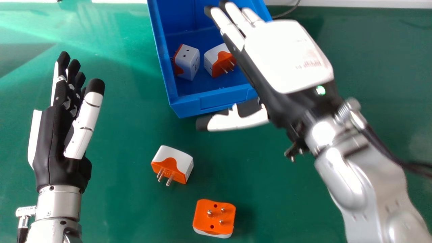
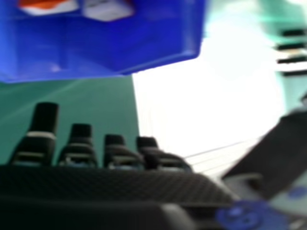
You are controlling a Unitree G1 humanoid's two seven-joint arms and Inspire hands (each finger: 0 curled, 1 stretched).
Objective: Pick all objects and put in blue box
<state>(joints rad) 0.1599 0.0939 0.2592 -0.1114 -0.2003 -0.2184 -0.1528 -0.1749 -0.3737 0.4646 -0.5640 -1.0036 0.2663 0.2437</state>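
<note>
My right hand [image 1: 287, 57] is over the right part of the blue box [image 1: 189, 107], its fingers straight and its thumb stretched out beside the front wall, holding nothing. Its fingers [image 2: 43, 143] also show in the right hand view, with the box [image 2: 96, 52] beyond them. Inside the box are two white and orange plug adapters, one adapter [image 1: 189, 62] by the left wall, another adapter [image 1: 212, 59] partly behind my fingers. On the table, one adapter [image 1: 173, 162] lies with pins facing front; a nearer adapter [image 1: 214, 216] has pins up. My left hand [image 1: 50, 145] is open and empty at the left.
The green table [image 1: 128, 209] extends around the box and both loose adapters. A dark cable [image 1: 287, 13] lies behind the box at its right. A pale strip [image 1: 354, 2] runs along the table's far edge.
</note>
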